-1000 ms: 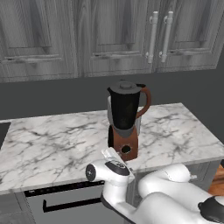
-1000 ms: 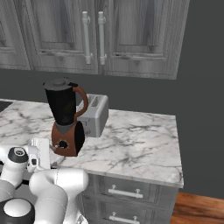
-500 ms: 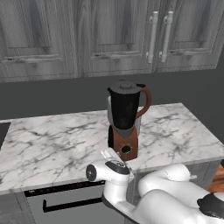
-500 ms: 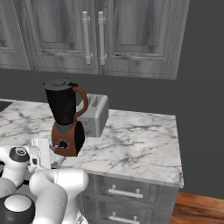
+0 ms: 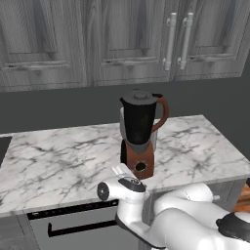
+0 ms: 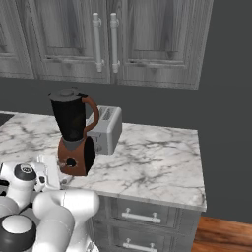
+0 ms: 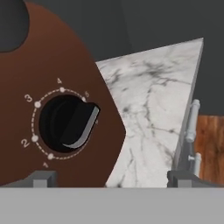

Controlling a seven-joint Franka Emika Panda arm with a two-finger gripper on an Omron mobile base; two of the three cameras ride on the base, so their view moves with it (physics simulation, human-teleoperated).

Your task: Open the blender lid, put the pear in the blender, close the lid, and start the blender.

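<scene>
So the blender [image 5: 140, 134] is sitting on the marble worktop [image 5: 58, 161], toward the front edge, dark jar on top of the reddish-brown base. The blender lid [image 5: 139, 96] is on the jar, sitting flat across the top. The curved brown handle points to the right in both base views. There's a silver toaster [image 6: 106, 129] just behind the blender, pretty much touching it from the right base angle. Grey cabinets [image 5: 127, 39] run along the wall above.

The end effector [image 7: 109, 178] is parked right in front of the blender base, low down at the worktop's front edge. Its 2 fingertips [image 7: 40, 178] are spread wide apart with nothing between them. In the hand view the round black knob [image 7: 68, 124] is big and close, sitting above and between the tips but more toward the left one. The knob has a dotted dial ring with numbers 2, 3, 4 and 5 readable around it, and its pointer end aims up toward the 5 side.

Can't make out the pear anywhere on the worktop, so can't tell where it is.
</scene>
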